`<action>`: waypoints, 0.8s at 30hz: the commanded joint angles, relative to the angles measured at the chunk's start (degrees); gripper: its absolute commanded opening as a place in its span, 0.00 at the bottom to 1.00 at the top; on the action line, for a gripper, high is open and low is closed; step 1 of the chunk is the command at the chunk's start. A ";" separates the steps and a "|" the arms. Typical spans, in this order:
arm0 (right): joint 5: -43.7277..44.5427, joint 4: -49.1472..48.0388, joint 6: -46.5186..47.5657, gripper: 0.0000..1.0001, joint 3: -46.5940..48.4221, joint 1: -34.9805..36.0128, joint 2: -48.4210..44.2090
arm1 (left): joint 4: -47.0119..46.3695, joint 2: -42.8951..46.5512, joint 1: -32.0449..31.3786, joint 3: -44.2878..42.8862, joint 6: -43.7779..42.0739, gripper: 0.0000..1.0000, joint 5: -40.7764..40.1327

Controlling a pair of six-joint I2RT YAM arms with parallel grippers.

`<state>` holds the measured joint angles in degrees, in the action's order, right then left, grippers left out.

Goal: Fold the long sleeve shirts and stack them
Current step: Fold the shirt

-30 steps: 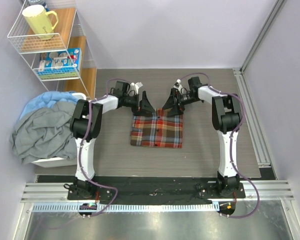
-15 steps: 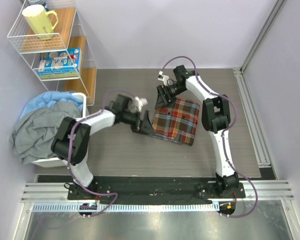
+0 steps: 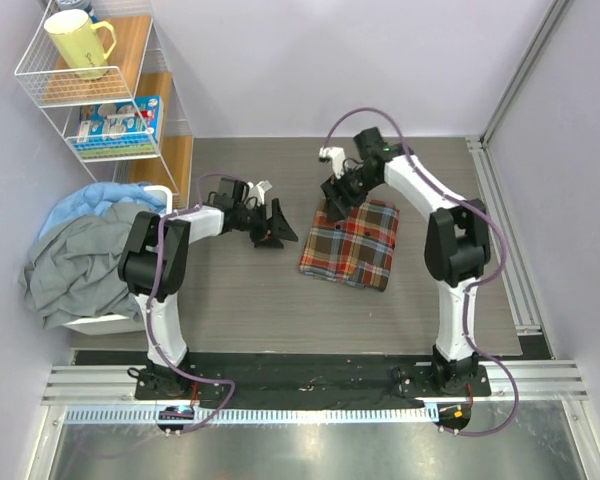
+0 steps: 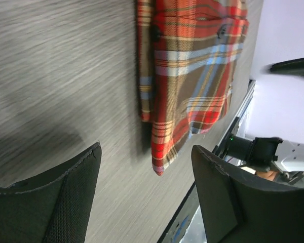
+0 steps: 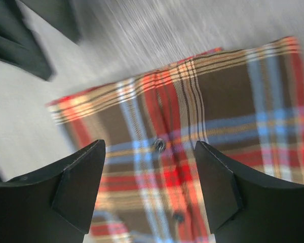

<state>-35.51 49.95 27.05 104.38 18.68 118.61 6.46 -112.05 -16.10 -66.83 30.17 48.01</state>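
Plaid long sleeve shirt (image 3: 348, 243) is shown folded into a neat rectangle on the table (image 3: 230, 300), right of centre. Left gripper (image 3: 278, 228) is held open and empty near its left edge. Right gripper (image 3: 335, 200) is spread open, empty, over its far corner. 1 shirt looks folded; heaped garments (image 3: 80, 260) at left seem left to do.

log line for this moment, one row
shirt: folded, flat on table | left gripper: open, empty, beside shirt | right gripper: open, empty, over shirt's far edge
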 commanded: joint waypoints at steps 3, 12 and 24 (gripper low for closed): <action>7.48 1.62 9.85 0.79 0.47 4.61 7.86 | -10.22 3.40 1.33 3.00 8.56 0.72 -0.02; -8.07 13.49 31.98 0.75 -3.65 9.28 6.82 | -24.47 12.11 3.35 22.78 17.72 0.71 -0.19; -3.71 12.63 25.78 0.84 -3.56 3.12 -3.20 | -40.65 6.23 -3.06 28.42 28.36 0.76 -10.64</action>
<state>-42.26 61.84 55.51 100.07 23.64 122.52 -27.46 -102.74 -17.12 -38.26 54.63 43.79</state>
